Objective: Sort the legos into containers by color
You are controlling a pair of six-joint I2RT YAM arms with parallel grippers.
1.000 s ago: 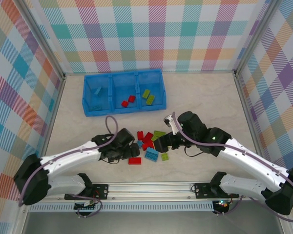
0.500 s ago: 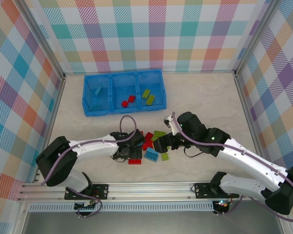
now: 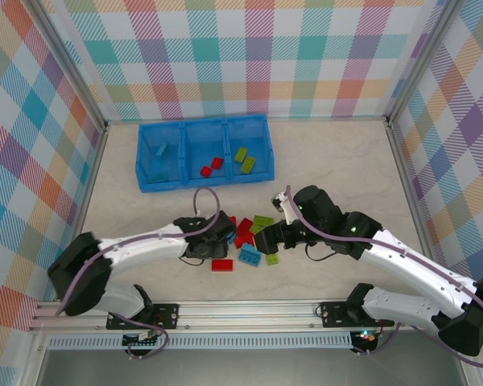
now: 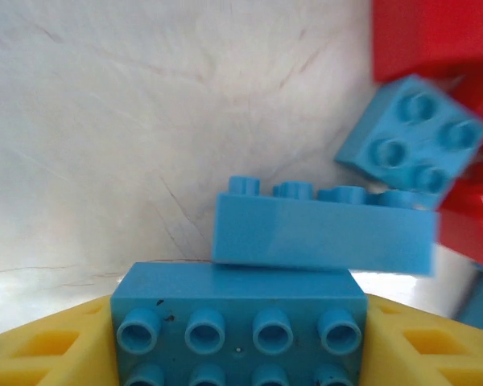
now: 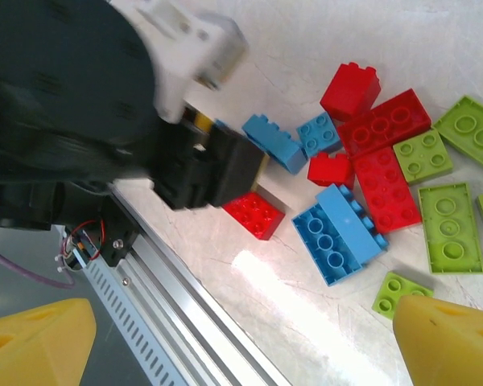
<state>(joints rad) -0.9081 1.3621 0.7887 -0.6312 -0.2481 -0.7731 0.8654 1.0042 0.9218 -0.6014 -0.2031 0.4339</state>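
blue brick (image 4: 240, 310) wedged in left pincer (image 4: 240, 346), lower studs cropped

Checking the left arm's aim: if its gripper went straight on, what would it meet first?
The left gripper has a blue brick between its fingers; straight ahead it would first meet the second blue brick just beyond, apparently touching.
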